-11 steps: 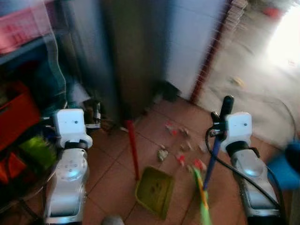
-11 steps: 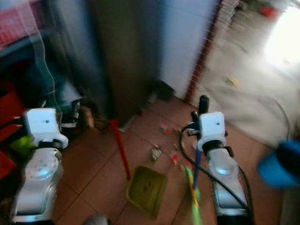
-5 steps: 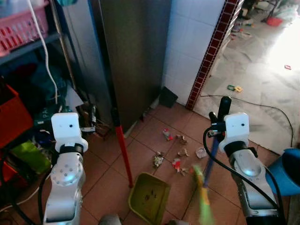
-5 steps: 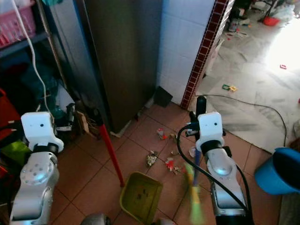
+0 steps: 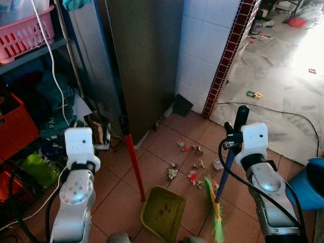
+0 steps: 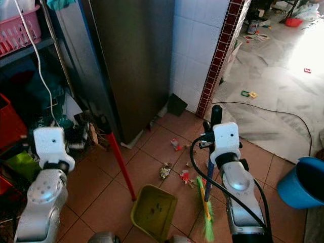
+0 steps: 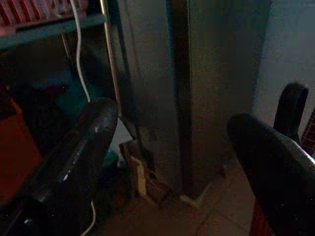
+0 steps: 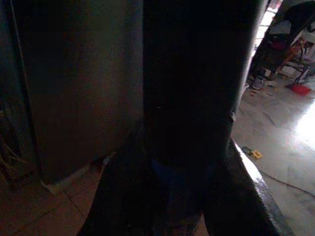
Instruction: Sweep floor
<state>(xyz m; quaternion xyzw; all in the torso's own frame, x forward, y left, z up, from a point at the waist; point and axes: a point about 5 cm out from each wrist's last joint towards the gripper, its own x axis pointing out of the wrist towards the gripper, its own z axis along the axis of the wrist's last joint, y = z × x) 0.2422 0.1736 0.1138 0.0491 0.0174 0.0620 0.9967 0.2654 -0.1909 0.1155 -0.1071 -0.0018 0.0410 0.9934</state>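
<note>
Terracotta floor tiles (image 5: 116, 202), matt and square, carry everything. Nearest: olive-green plastic dustpan (image 5: 163, 213), flat scoop shape w/ a few specks inside, its red handle (image 5: 133, 165) slanting up; the top is in front of the steel cabinet, to the right of the left gripper, and neither gripper holds it; whether it leans on the cabinet is hard to tell. Just beside the pan, green broom bristles (image 5: 216, 211) touch the tiles, fanned and thin, lower tips cut off at frame edge. Blue broom shaft (image 5: 226, 169) rises from them into the right gripper (image 5: 234, 132); its fingers are clamped round the shaft, which in the wrist view is a dark column blocking most detail. Left gripper (image 7: 172, 147) hangs by the shelf, fingers spread wide apart, nothing between them; glossy black rounded pads.

Past the bristles: scatter of crumpled paper and red scraps (image 5: 195, 164) in a loose patch, pieces too small to ID. Blue plastic bucket (image 5: 308, 183) at right, partly cut off. Further back, brushed-steel cabinet (image 5: 144, 55), smooth and dull, then white glazed wall tiles (image 5: 205, 45) w/ a dark red brick-pattern edge strip (image 5: 230, 55). Pink slatted basket (image 5: 23, 35) on the metal shelf, white cable (image 5: 48, 55) hanging past it. Polished grey floor beyond, glare washing out the far part.
</note>
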